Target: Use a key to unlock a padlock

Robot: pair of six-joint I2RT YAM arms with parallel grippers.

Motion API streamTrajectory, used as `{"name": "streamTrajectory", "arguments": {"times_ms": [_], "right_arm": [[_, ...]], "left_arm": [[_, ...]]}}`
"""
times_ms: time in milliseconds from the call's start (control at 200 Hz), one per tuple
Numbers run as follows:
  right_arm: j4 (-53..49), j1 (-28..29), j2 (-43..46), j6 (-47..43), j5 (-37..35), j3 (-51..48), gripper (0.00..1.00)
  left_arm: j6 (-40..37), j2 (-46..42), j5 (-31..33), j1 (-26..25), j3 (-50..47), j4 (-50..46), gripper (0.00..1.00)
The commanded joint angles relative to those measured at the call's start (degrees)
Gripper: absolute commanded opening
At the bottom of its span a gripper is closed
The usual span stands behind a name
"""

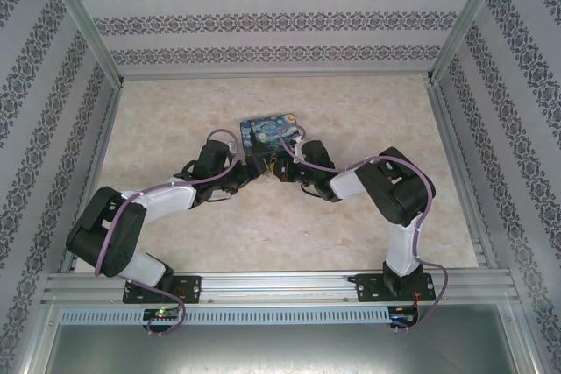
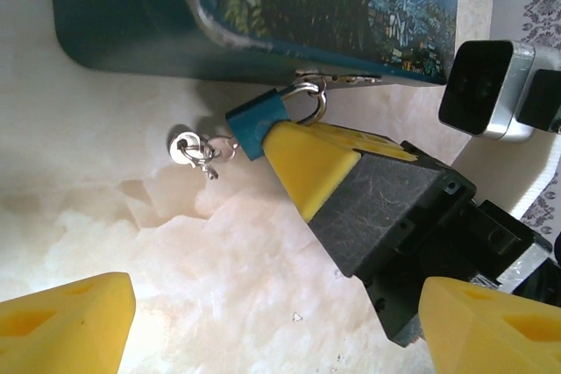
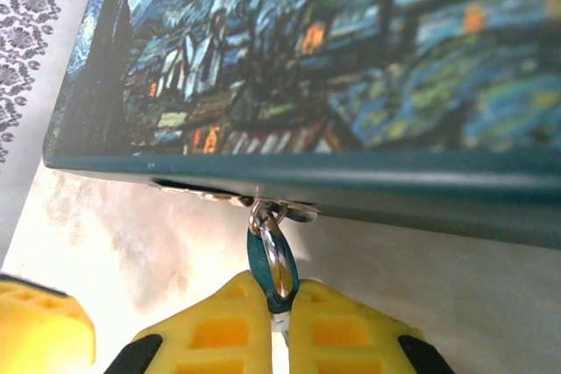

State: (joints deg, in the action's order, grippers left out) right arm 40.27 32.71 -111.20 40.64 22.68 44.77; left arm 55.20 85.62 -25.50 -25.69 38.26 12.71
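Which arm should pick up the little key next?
Left. The left gripper has open, empty jaws, and the key lies on the table just ahead of it. The right gripper is busy, shut on the padlock.

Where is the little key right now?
In the left wrist view, the key lies on the table just left of the blue padlock, near the painted box.

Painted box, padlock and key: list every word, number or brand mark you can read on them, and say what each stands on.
No text can be read.
Painted box: a night-sky painting, no lettering visible.
Padlock: plain blue body pinched in the right hand, no mark readable.
Key: too small to tell.
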Motion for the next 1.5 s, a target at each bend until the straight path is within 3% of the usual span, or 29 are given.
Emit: {"name": "streamTrajectory", "arguments": {"times_ms": [0,215,395,829,1279,1494], "right_arm": [[-2.19,-0.86,1.72,1.11,4.77,-1.10,0.00],[-2.14,-2.33,2.26,1.45,10.73,-0.62,0.00],[-1.87,-3.52,1.25,2.06,15.34,0.32,0.00],[-1.25,-4.92,1.07,2.69,20.19,0.31,0.00],[-0.32,-5.20,0.98,3.43,21.18,0.49,0.00],[-0.02,-5.37,0.55,3.82,20.57,0.43,0.00]], "left_arm": [[-6.99,-0.08,-0.78,0.75,2.66,-1.80,0.83],[-16.62,1.64,-6.64,1.46,3.55,-0.67,0.73],[-20.26,5.69,-11.13,1.79,3.14,2.85,0.62],[-19.55,12.58,-17.09,3.90,-1.16,20.23,0.51],[-16.19,19.48,-20.34,4.76,0.23,28.58,0.39],[-15.14,19.73,-21.72,4.77,-0.63,30.66,0.38]]}}
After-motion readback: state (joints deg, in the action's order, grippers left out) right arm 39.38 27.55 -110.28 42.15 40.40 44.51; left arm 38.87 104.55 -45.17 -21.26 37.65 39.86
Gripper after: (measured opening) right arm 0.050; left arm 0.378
